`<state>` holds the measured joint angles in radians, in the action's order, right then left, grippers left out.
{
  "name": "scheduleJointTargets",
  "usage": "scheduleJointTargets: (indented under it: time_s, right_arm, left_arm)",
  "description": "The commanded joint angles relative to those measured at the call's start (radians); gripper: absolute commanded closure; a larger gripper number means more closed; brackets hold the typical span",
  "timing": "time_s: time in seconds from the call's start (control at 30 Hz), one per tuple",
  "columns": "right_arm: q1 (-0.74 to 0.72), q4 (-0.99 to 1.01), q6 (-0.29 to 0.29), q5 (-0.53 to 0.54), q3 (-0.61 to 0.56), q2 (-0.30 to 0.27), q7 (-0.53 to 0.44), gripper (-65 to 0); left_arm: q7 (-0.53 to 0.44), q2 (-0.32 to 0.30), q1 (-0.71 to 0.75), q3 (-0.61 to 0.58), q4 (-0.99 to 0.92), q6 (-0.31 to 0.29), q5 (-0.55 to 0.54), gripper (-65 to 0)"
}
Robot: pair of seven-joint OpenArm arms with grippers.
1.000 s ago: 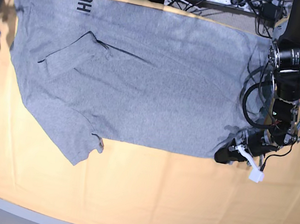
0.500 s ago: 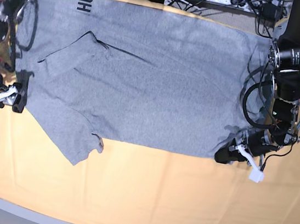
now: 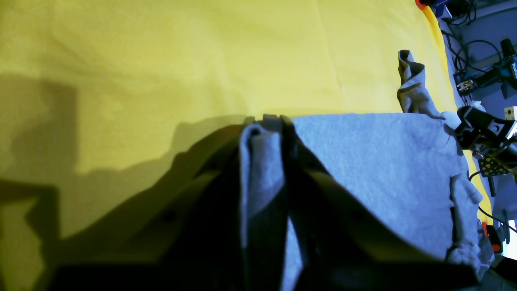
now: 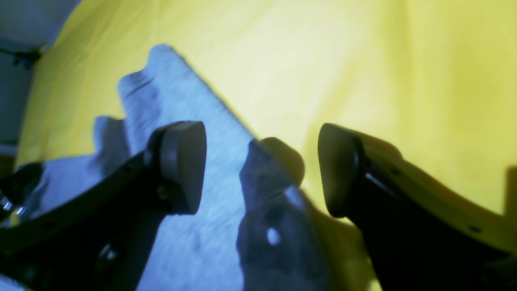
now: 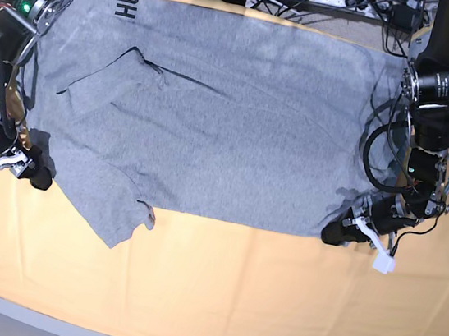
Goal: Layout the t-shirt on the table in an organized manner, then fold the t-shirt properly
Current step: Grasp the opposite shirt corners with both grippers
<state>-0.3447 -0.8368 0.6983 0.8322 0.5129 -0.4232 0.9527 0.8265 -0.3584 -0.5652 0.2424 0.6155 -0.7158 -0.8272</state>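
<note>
heather-grey short-sleeved cotton t-shirt (image 5: 215,117) spread flat across my pale yellow-orange cloth-covered counter (image 5: 257,297), my left gripper (image 5: 342,231) jaws pinching its hem corner, my right gripper (image 5: 32,172) jaws spread wide over the sleeve-side edge, holding nothing

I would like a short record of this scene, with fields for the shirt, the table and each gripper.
shirt: grey t-shirt spread on the table, one sleeve folded over its body, black letters at the far edge
table: yellow cloth cover
left gripper: shut on the shirt's near corner
right gripper: open, low over the shirt's edge, holding nothing
</note>
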Motion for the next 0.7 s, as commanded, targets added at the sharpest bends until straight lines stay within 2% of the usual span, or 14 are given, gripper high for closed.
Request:
scheduleJointTargets:
  time_s: [0.0, 0.07, 0.33, 0.43, 0.5, 0.57, 0.67]
  right_arm:
    - [-0.015, -0.007, 0.0, 0.001, -0.002, -0.003, 0.06, -44.6]
    - [-0.015, -0.007, 0.0, 0.042, -0.005, 0.008, 0.107, -42.2]
    - [-0.015, -0.007, 0.0, 0.062, -0.008, 0.017, 0.118, -31.0]
    - [-0.016, -0.007, 0.0, 0.061, -0.039, 0.016, 0.116, -22.1]
    - [-0.018, -0.007, 0.0, 0.046, -0.064, 0.016, 0.08, -11.3]
    - [-0.019, -0.007, 0.0, 0.005, -0.082, 0.016, -0.002, -0.8]
    - [-0.021, -0.008, 0.0, -0.087, -0.087, 0.016, -0.148, 0.0]
  left_arm:
    - [0.011, -0.01, -0.012, 0.001, 0.002, 0.018, 0.005, 0.0]
    - [0.011, -0.01, -0.012, 0.001, 0.002, 0.018, 0.001, 0.0]
    - [0.008, -0.01, -0.014, 0.001, 0.002, 0.018, -0.017, 0.0]
    - [0.008, -0.01, -0.014, 0.001, 0.002, 0.018, -0.021, 0.0]
    - [0.008, -0.01, -0.014, 0.001, 0.002, 0.018, -0.021, 0.0]
    - [0.008, -0.01, -0.015, 0.001, 0.002, 0.018, -0.021, 0.0]
    - [0.008, -0.01, -0.019, 0.001, 0.002, 0.018, -0.021, 0.0]
